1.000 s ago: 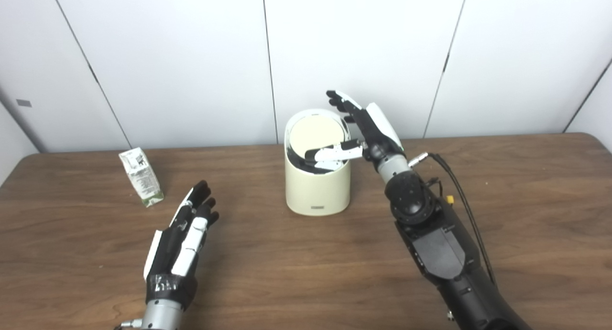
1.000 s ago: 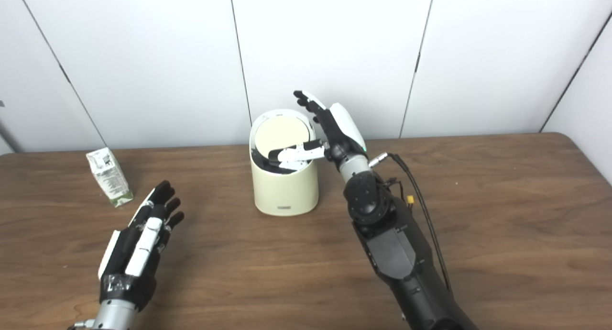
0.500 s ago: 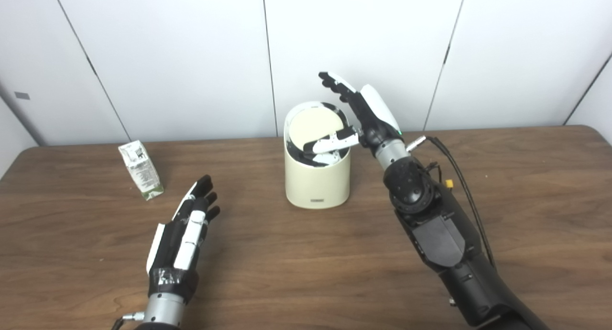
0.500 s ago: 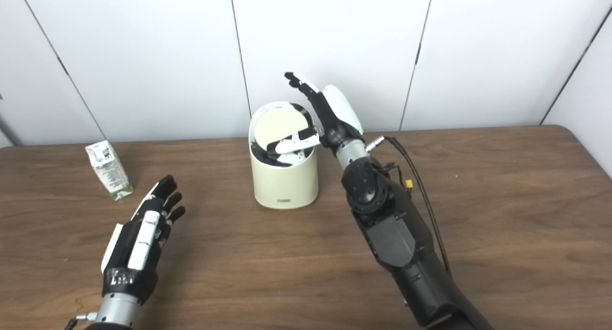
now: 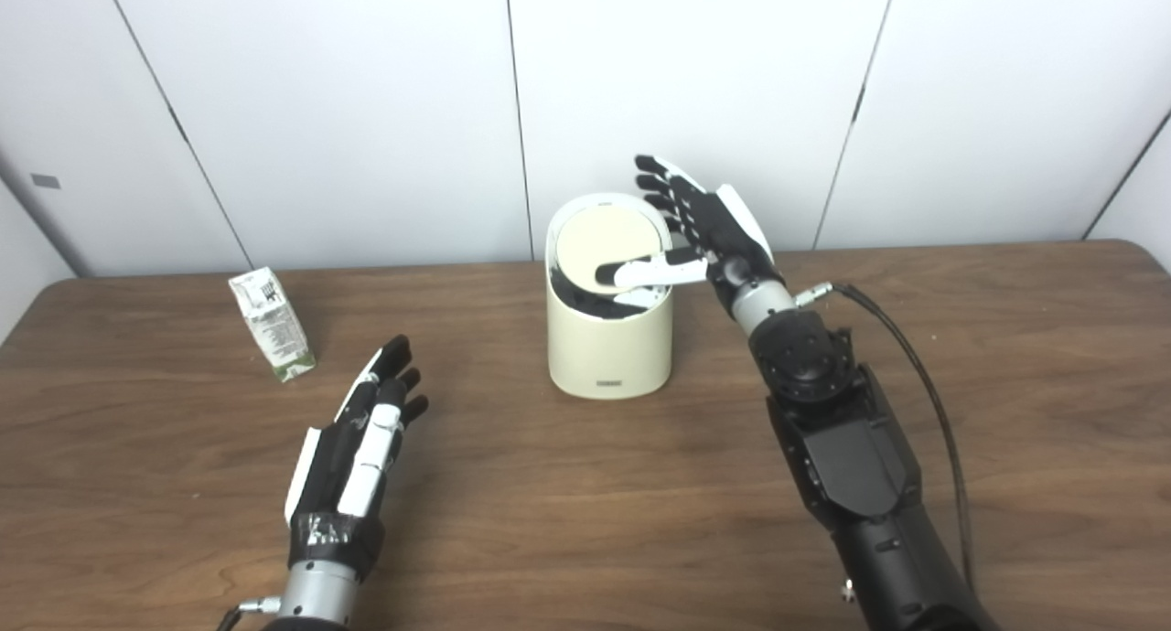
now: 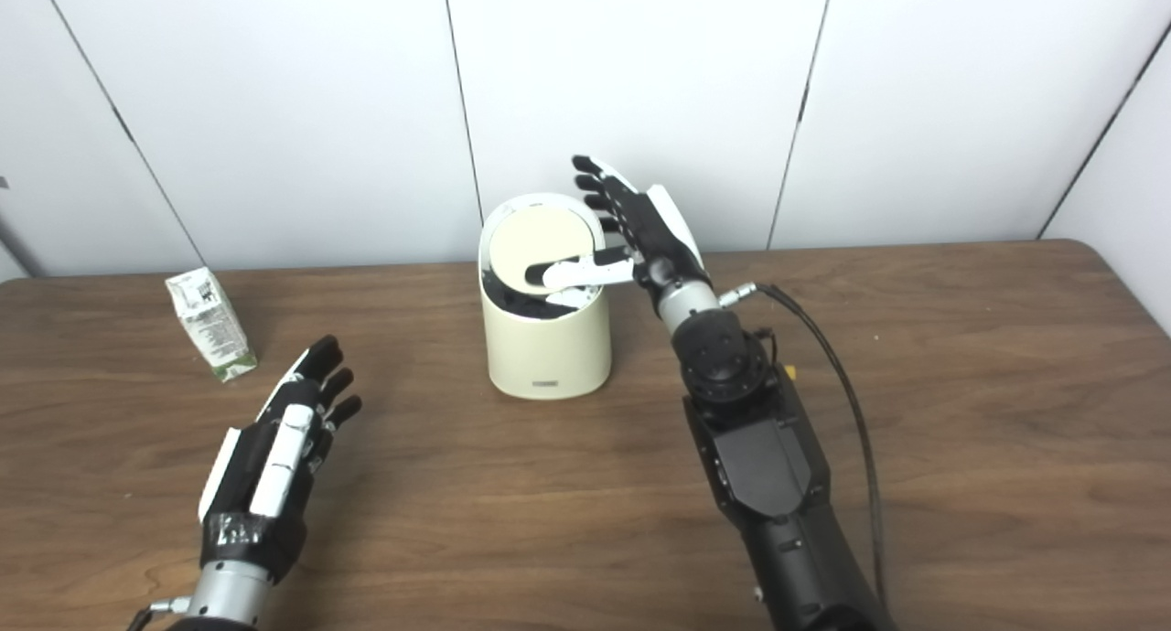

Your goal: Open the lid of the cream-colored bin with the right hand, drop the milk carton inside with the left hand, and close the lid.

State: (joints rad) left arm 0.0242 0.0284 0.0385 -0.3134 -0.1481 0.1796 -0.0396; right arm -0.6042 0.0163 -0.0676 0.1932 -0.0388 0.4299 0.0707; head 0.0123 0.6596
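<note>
1. White-and-green, the milk carton (image 5: 272, 325) stands upright on the wooden table (image 5: 567, 485) at far left, in the same place as a second ago and well apart from both hands.
2. The left hand (image 5: 359, 448) rests low over the table, fingers apart and holding nothing; it is about where it was, so the carton step has not begun.
3. The cream-colored bin (image 5: 608, 343) sits at centre. Its lid (image 5: 604, 247) is shut, with a glossy dark band along its near edge, much as in the earlier views.
4. The right hand (image 5: 709, 238) is what has changed: it has come down from its raised pose half a second ago and turned, fingers spread beside the bin's right rim, thumb lying across the lid's near edge. It grips nothing.
5. My judgement: the lid is still shut, so the right hand must open it before the carton can go in.
</note>
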